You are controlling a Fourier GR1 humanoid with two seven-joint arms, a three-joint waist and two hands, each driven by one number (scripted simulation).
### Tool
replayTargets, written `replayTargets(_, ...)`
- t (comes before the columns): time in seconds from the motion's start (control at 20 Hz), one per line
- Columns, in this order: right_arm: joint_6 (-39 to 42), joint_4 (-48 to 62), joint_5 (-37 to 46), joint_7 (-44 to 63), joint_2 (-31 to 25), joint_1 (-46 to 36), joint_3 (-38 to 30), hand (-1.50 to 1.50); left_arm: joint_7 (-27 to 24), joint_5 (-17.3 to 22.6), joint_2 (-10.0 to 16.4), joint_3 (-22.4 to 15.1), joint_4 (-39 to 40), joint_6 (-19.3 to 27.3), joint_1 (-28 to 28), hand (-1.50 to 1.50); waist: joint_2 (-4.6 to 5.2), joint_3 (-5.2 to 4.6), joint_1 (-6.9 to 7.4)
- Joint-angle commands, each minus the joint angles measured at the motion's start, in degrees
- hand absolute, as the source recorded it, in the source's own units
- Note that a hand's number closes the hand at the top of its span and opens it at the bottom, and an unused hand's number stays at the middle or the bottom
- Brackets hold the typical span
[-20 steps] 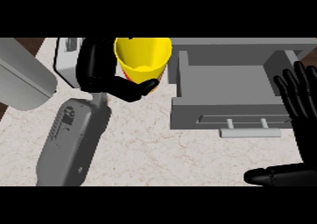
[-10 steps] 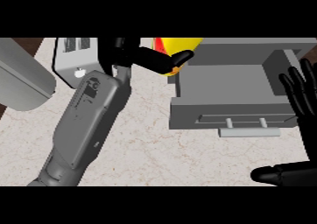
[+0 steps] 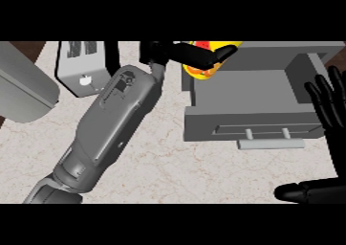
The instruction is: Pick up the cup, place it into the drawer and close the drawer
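Left hand (image 3: 193,55) hangs at the far left corner of the open drawer (image 3: 254,93), which spreads to its right. Its fingers are curled round the tilted yellow cup (image 3: 204,72). The cup should be carried rightward over the drawer's bare floor and lowered upright before release. Right hand (image 3: 334,105) rests open beyond.

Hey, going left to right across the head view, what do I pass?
Grey appliance at the left edge → small grey box → left hand curled round the yellow cup → open drawer → right hand, open.
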Motion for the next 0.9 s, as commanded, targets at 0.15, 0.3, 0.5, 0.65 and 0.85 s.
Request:
replayTargets(0.15, 0.14, 1.98, 0.99, -3.25, 1.39, 0.08, 0.82, -1.5, -1.54, 6.7, -0.01, -6.57, 8.95, 5.33, -6.99, 1.5, 0.07, 0.02, -0.58)
replayTargets(0.3, -1.05, 4.04, -0.19, 1.32, -0.24, -6.55, -0.27, -1.5, -4.53, 9.8, -0.01, -6.97, 16.77, 4.05, -9.82, 1.5, 0.48, 0.02, -1.37)
replayTargets(0.5, 2.04, 5.5, 1.15, -4.21, -0.42, -2.48, 0.54, -1.5, -7.71, 13.19, -0.01, -12.64, 20.8, 5.49, -9.62, 1.5, 0.7, 0.06, -2.68)
replayTargets(0.65, 2.04, 3.7, -0.66, -2.8, -0.4, -1.94, -0.01, -1.5, -7.39, 13.54, -0.01, -13.51, 25.01, 4.76, -12.48, 1.5, 0.92, 0.08, -3.51)
replayTargets(0.85, 1.28, 6.54, -0.22, -1.99, -0.4, -6.72, 0.42, -1.5, -8.73, 14.49, -0.01, -15.71, 28.29, 4.82, -14.01, 1.5, 1.4, 0.08, -3.85)
